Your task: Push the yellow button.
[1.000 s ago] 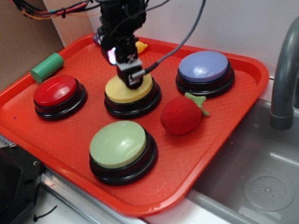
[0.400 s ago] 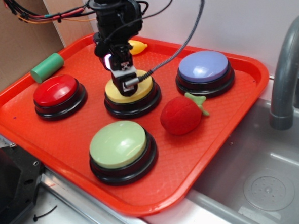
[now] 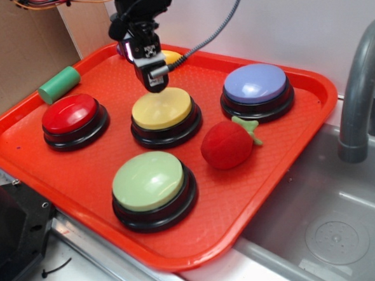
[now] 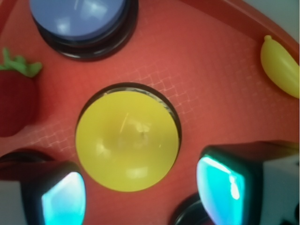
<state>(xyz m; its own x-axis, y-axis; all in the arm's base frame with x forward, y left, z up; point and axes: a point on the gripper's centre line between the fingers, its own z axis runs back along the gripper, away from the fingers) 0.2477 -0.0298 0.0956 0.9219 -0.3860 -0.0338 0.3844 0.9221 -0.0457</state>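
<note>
A: Where's the yellow button w/ respect to the arm?
B: Centre of the orange tray, mid-frame in the exterior view. The pincer hangs just above its upper-left edge, not touching the dome

A: Pincer state?
B: Released. In the wrist view the two fingers sit at the bottom corners, spread apart, nothing between them; the yellow button shows in the gap, mid-frame

A: What else is on the tray?
B: Red button at left, pale-green button lower centre, blue button upper right. A red toy strawberry lies btwn the yellow and blue ones, just right of the yellow base. A green cylinder rests on the tray's upper-left rim, and a small toy banana peeks out behind the arm near the top

A: Around the tray?
B: Grey sink at lower right, w/ a grey faucet at the right edge
</note>
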